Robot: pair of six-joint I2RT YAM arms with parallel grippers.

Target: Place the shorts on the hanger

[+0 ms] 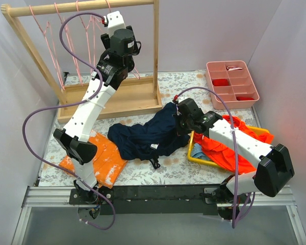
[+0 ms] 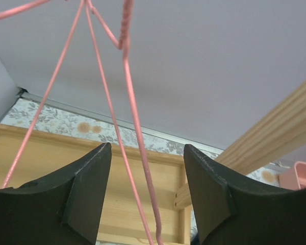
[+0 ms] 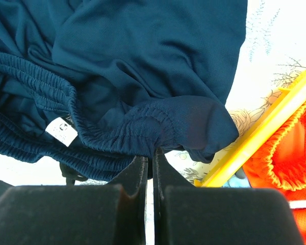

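Top view: the shorts (image 1: 148,133) lie mid-desk, with the right gripper (image 1: 179,116) at their right end. The left gripper (image 1: 106,21) is up at the rack (image 1: 92,6) in the far left corner.

Left wrist: the jaws are spread wide, with hanger (image 2: 135,127) wire between them, ungripped.

Right wrist: the jaws are pinched tight on the shorts' waistband.

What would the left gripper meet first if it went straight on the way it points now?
Most likely the pink wire hanger, whose wires pass between the open fingers of the left gripper. Depth is unclear; the wooden rack base lies farther behind.
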